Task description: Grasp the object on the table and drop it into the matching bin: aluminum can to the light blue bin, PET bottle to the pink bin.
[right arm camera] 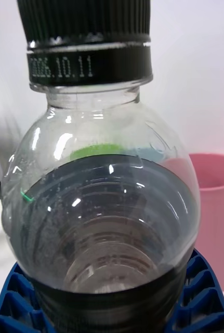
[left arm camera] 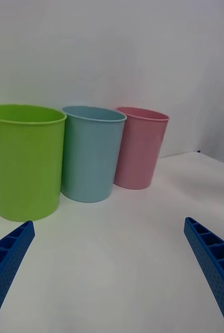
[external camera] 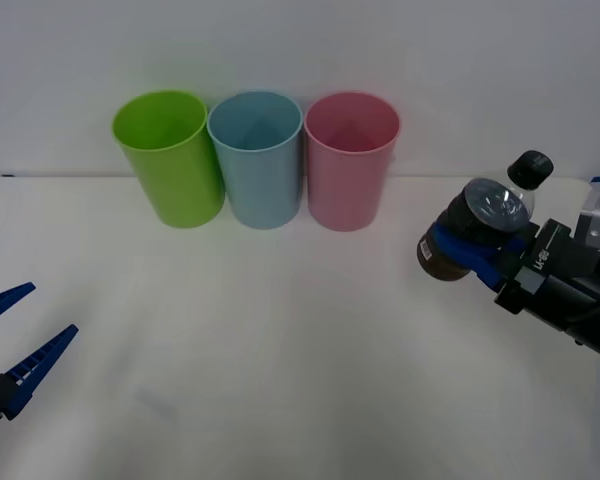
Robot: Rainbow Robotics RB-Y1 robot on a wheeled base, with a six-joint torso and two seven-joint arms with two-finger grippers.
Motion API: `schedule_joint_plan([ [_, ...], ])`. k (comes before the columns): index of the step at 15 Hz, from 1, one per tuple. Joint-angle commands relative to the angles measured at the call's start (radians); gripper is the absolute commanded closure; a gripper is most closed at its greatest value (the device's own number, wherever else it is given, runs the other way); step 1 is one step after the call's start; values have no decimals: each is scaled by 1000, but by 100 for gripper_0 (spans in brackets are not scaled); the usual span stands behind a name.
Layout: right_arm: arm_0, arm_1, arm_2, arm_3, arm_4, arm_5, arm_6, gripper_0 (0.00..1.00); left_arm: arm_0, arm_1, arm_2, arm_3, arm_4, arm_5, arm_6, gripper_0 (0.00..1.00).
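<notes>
The right gripper (external camera: 477, 252) is at the right side of the broad white tabletop (external camera: 280, 360). Its blue ribbed jaws are clamped on the small clear plastic bottle (external camera: 480, 230) with dark brown drink inside and a black screw cap (external camera: 530, 167). The bottle is held up off the tabletop and tilted, with its cap pointing up and away from the robot. In the right wrist view the bottle (right arm camera: 104, 208) sits very close, with blue fingers (right arm camera: 200, 296) hugging its lower part.

Three tall plastic cup-shaped bins stand in a row at the far side of the tabletop. The lime green bin (external camera: 168, 155) is on the left, the light blue bin (external camera: 257, 157) is in the middle, and the pink bin (external camera: 351, 158) is on the right. They stand side by side, just about touching. The bottle is to the right of the pink bin and well apart from it.

The left gripper (external camera: 15, 335) waits at the left edge, well above the tabletop. Its blue jaws are spread wide apart and hold nothing.
</notes>
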Motion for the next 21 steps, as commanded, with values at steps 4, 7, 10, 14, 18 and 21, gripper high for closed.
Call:
schedule_joint_plan([
  [4, -125, 0, 26, -2, 94, 98, -129, 100, 0, 0, 0, 0, 0, 0, 0, 0],
  [7, -177, -1, 47, 1, 157, 150, -211, 100, 0, 0, 0, 0, 0, 0, 0, 0],
  [10, -258, 0, 90, 41, 195, 196, -261, 100, 0, 0, 0, 0, 0, 0, 0, 0],
  [14, -402, 53, 107, 185, 250, 199, -267, 100, 0, 0, 0, 0, 0, 0, 0, 0],
  [18, -531, 111, 107, 337, 313, 219, -266, 100, 0, 0, 0, 0, 0, 0, 0, 0],
  [21, -609, 148, 107, 434, 348, 248, -258, 100, 0, 0, 0, 0, 0, 0, 0, 0],
])
